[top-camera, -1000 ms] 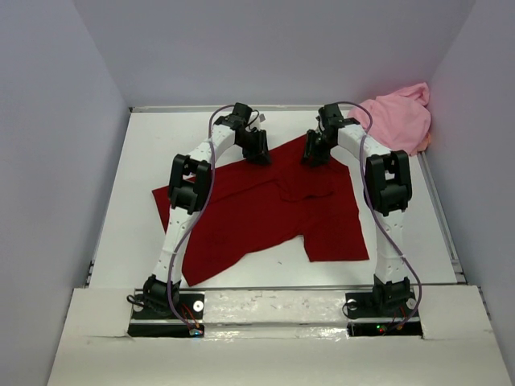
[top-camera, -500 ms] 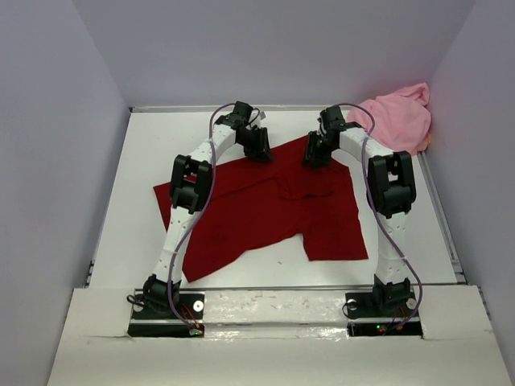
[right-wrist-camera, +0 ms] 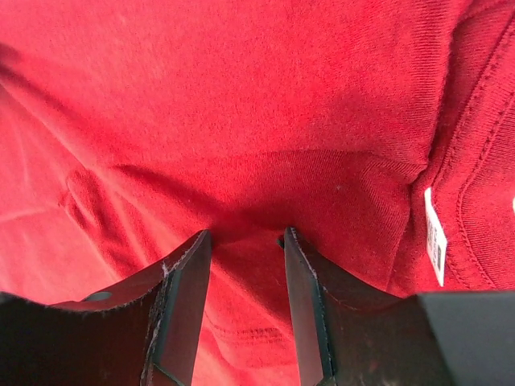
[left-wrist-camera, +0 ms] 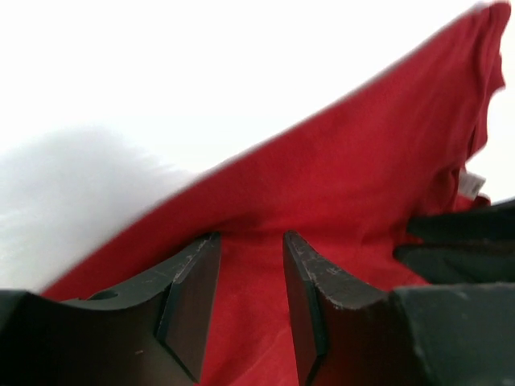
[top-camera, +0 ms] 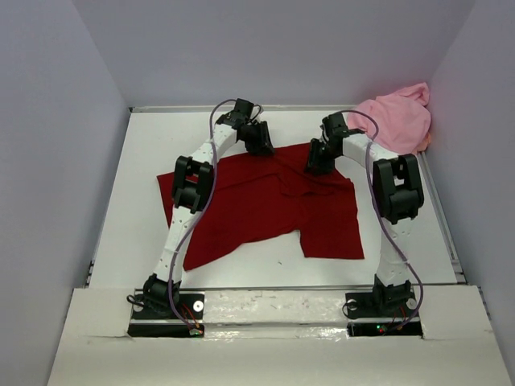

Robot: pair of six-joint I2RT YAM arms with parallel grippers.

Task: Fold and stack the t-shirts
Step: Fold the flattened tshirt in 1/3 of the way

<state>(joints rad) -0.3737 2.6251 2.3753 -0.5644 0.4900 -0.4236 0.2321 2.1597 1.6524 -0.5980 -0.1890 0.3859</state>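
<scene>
The dark red t-shirt (top-camera: 257,209) lies spread and rumpled on the white table. My left gripper (top-camera: 259,145) is at its far edge, left of the collar. Its jaws are part open over the red cloth in the left wrist view (left-wrist-camera: 251,237). My right gripper (top-camera: 319,158) is at the far edge, left of the collar. Its fingers stand apart on the red cloth (right-wrist-camera: 241,96) in the right wrist view (right-wrist-camera: 246,233), with creases running to the tips. A white neck label (right-wrist-camera: 434,237) shows beside it. The light pink t-shirt (top-camera: 398,121) lies crumpled in the far right corner.
White walls (top-camera: 96,161) enclose the table on the left, back and right. Bare table surface (top-camera: 145,145) shows left of the red shirt and at the front (top-camera: 273,265). Both arm bases sit at the near edge.
The left gripper has shifted slightly farther back and the right one slightly nearer. The red shirt's left side has been drawn rightward and farther back, and its far edge is straighter.
</scene>
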